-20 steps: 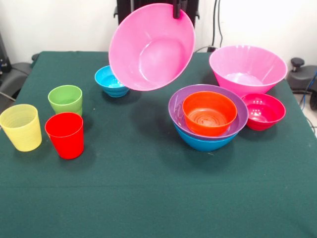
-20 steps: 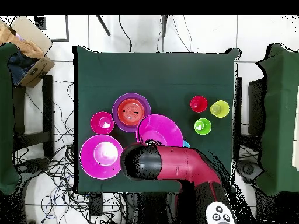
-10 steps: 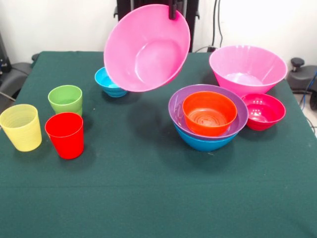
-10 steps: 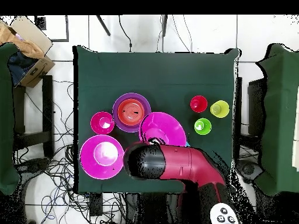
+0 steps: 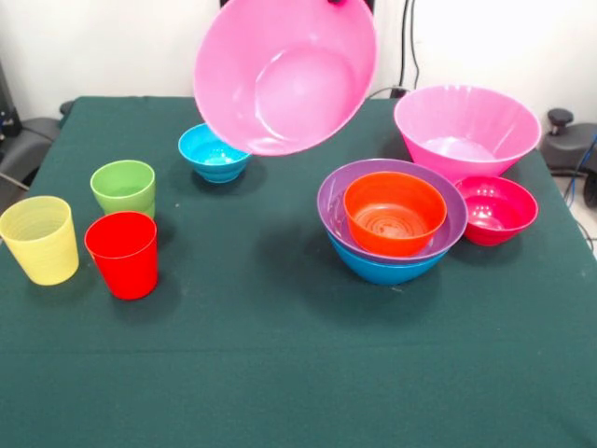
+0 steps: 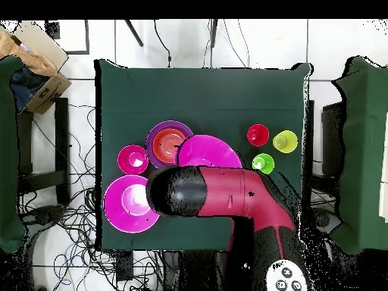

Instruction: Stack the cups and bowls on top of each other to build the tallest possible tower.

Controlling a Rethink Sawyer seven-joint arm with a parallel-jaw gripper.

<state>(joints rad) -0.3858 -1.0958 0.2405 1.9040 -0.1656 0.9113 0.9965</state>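
Large pink bowl [image 5: 284, 75] tilted, airborne, gripper [image 5: 334, 3] at top rim, grip closed; orange-purple-blue stack [image 5: 392, 222] below right

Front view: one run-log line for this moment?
gripper: shut on big pink bowl | bowl: airborne, tilted | tower: blue, purple, orange nested | cups: unstacked

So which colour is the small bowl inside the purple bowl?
Orange, a small glossy plastic bowl; the front view shows it best.
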